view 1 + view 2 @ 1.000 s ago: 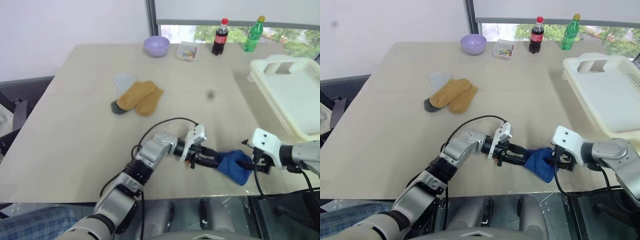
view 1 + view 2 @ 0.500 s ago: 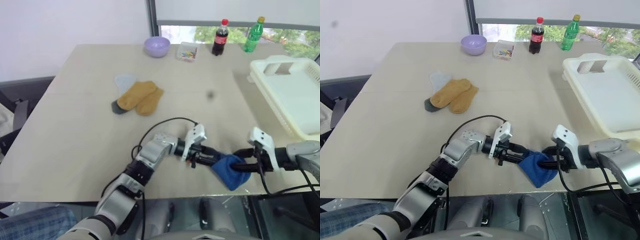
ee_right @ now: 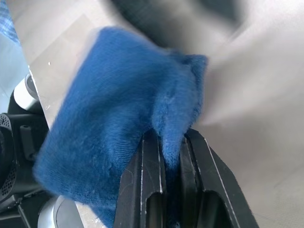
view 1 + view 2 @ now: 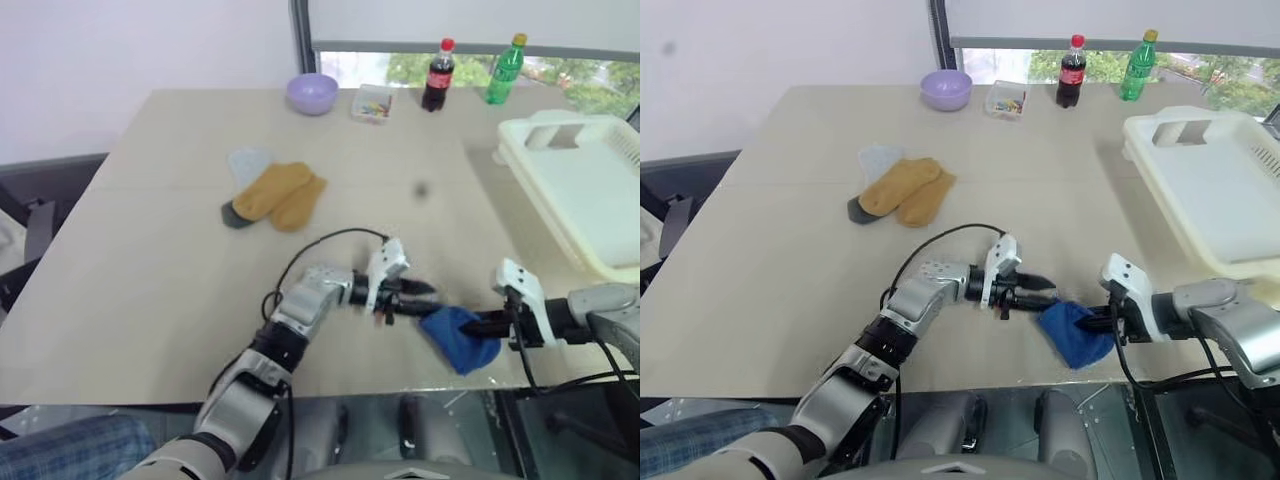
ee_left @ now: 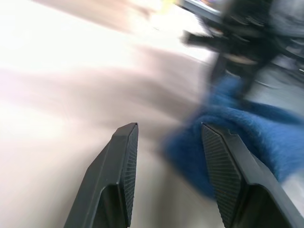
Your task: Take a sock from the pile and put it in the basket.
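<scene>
Royal-blue fabric, the sock (image 4: 459, 336), hangs at the near edge of the table (image 4: 150, 250), at about five o'clock in the left eye view. The right gripper (image 4: 487, 324) reaches in from three o'clock and has its two black fingers pinched tight on one edge of the sock; in the right wrist view the fingers (image 3: 151, 190) stand almost together with a fold of blue cloth squeezed between them. The left gripper (image 4: 421, 298) lies just at the sock's ten o'clock side, pointing toward it. Its fingers are spread about halfway, and in the left wrist view the gap between them is bare, with the sock (image 5: 247, 137) against the outer side of one finger (image 5: 223, 166) and nothing clamped. Whether that finger truly touches the cloth cannot be told.

Mustard-yellow socks, a pale blue one and a dark one make up the pile (image 4: 272, 194), which sits well apart from the sock, toward eleven o'clock from it. The basket (image 4: 585, 195) stands at the table's two o'clock side, cream-white and slotted, well apart from both grippers. At twelve o'clock along the far edge stand a lilac bowl (image 4: 313, 93), a small clear box (image 4: 372, 103), a cola bottle (image 4: 436, 74) and a green bottle (image 4: 505, 69).
</scene>
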You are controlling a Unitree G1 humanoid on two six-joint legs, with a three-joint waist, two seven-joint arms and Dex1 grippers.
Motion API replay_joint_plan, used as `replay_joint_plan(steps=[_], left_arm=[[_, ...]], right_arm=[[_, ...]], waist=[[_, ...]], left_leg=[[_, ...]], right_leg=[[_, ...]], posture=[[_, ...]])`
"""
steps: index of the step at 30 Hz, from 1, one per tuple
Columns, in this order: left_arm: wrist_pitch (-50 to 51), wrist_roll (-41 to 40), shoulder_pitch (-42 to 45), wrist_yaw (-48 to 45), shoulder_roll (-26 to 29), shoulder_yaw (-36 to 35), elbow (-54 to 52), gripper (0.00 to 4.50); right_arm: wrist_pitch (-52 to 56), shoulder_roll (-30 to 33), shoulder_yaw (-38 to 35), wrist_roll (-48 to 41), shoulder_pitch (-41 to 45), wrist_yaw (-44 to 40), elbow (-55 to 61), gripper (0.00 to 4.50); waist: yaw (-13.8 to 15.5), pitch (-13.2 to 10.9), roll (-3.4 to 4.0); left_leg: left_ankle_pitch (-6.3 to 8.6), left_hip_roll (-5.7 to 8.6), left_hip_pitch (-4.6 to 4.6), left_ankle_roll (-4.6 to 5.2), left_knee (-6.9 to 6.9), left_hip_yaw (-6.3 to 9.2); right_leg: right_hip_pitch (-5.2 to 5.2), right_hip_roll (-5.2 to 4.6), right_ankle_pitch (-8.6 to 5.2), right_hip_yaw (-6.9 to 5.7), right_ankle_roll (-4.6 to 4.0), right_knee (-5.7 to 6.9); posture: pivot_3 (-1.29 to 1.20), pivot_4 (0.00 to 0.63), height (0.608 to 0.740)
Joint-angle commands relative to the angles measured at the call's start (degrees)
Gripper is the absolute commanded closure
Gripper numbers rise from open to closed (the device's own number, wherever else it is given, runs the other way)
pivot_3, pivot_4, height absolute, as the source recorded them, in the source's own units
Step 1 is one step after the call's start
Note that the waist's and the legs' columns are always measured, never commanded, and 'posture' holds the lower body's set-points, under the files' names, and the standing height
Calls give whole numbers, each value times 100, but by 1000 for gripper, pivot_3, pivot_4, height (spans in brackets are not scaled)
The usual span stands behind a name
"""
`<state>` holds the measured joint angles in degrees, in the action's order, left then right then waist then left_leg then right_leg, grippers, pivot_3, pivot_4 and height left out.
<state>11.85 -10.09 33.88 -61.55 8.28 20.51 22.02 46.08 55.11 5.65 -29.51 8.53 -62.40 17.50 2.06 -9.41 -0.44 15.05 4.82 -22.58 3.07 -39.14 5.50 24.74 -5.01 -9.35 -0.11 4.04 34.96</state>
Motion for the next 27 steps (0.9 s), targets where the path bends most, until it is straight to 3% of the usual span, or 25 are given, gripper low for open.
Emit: replay_joint_plan(steps=[1, 8, 12, 15, 21, 27], left_arm=[[-1127, 339, -135, 53, 252, -45, -15, 2254], [-2731, 87, -474, -354, 447, -356, 248, 2254], [-3365, 418, -410, 249, 392, -521, 802, 2254], [-3406, 347, -333, 361, 296, -634, 1007, 2254], [-2915, 123, -219, -24, 317, -665, 1048, 2254], [-2772, -51, -215, -196, 206, -731, 945, 2254]], right_arm=[[-45, -16, -60, 101, -82, 109, 5, 4476], [323, -331, -699, -217, 148, 637, -142, 4476], [750, -823, -1315, -514, 364, 1320, -297, 4476], [1457, -1174, -1799, -1066, 475, 1680, -199, 4476], [4239, -2124, -3094, -1831, 1508, 3015, -486, 4476], [4642, -2197, -3702, -2767, 1863, 4002, -770, 4476]], waist=[[3, 0, 0], [23, 0, 1], [28, -1, 1], [27, -1, 3], [11, 0, 6], [10, 0, 8]], left_leg=[[0, -1, -1, 0, 3, 0], [1, 6, -6, 1, 1, -4], [0, 8, -8, 2, -1, -2], [0, 7, -11, 2, 2, 1], [0, 7, -14, 3, 2, -1], [1, 11, -19, 6, 2, 6]], right_leg=[[1, 0, 0, 0, -1, 0], [2, -3, 2, 2, -2, -5], [3, 0, 5, 0, -1, -5], [9, 3, 7, 1, -5, -1], [9, 3, 14, 2, -14, -2], [11, 5, 14, -5, -16, -4]], posture=[[0, 150, 732], [0, 150, 732], [0, 150, 732], [0, 150, 732], [0, 150, 732], [0, 150, 732]])
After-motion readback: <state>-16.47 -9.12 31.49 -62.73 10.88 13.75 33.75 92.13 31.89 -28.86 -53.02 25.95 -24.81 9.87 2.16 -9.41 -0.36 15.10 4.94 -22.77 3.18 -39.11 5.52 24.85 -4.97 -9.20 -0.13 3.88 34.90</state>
